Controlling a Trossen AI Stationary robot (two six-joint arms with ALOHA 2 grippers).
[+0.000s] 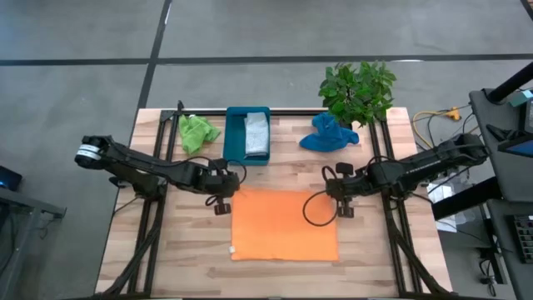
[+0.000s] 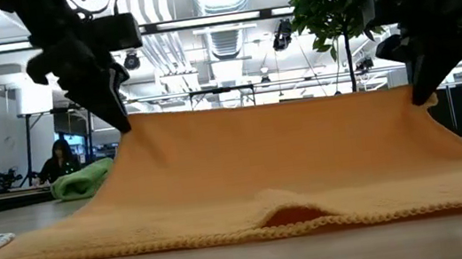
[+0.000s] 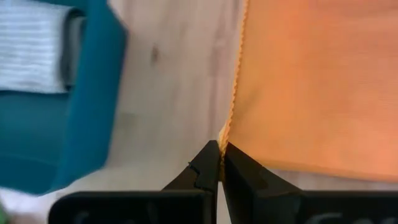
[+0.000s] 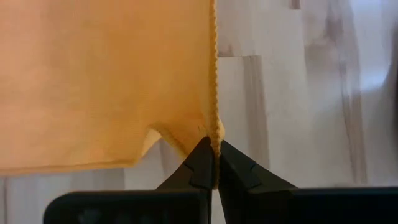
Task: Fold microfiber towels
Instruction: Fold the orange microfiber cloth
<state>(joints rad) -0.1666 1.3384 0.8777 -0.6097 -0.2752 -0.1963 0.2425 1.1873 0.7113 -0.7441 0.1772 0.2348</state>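
Observation:
The orange towel (image 1: 283, 227) lies spread out in the middle of the table; its far edge is raised in the low view (image 2: 264, 107) and its near edge (image 2: 253, 229) rests on the table. My left gripper (image 1: 223, 202) is shut on the towel's far left corner. My right gripper (image 1: 341, 205) is shut on its far right corner. The grey towel (image 1: 256, 133) lies folded in the teal tray (image 1: 236, 133). The lime green towel (image 1: 197, 131) and the blue towel (image 1: 329, 135) lie bunched on the table at the back. My left gripper pinches the orange towel's far left corner (image 3: 225, 134) between its two fingers, at the stitched edge. The fingers (image 2: 116, 109) come from above, pointing down. The corner is lifted off the table. My right gripper pinches the orange towel's far right corner (image 4: 214, 134) between its two fingers, at the stitched edge. The fingers (image 2: 421, 78) come from above, pointing down. The corner is lifted, and the far edge runs nearly straight between the two grippers.
A potted plant (image 1: 358, 87) stands at the back right, beside the blue towel. The teal tray stands at the back centre. A dark cable loop (image 1: 316, 208) hangs over the towel by my right gripper. Bare wood (image 1: 283, 279) lies near the front edge.

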